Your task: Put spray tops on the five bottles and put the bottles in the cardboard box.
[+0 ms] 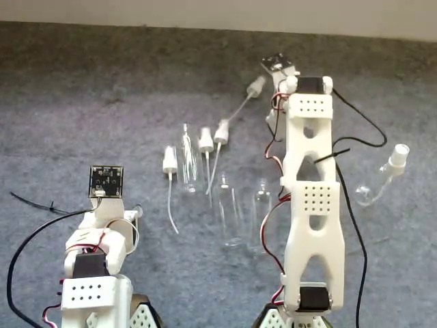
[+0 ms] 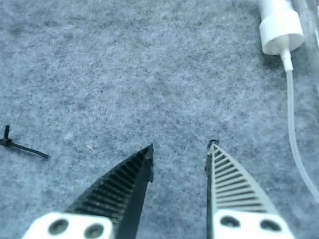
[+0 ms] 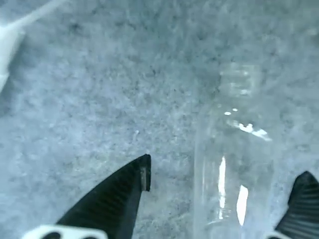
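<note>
Uncapped clear plastic bottle point(image 3: 234, 159) lying on the grey carpet point(image 3: 99, 99) between the parted jaws of the right gripper point(image 3: 224, 175), apparently lined up for grasping. The left gripper point(image 2: 180, 148), jaws apart and empty, hangs near a white spray top with dip tube point(image 2: 280, 27), likely its next pick.

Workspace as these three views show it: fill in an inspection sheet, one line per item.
Surface: grey carpet.
Job's things: four loose spray tops; three bare bottles lying down; one capped bottle apart; another bottle inside the right hand.
Clutter: cable tie, black.
Hands: left hand open over bare carpet; right hand open, not closed on its bottle.
Cables: black cable beside the right arm.
Surroundings: pale strip beyond the carpet.
</note>
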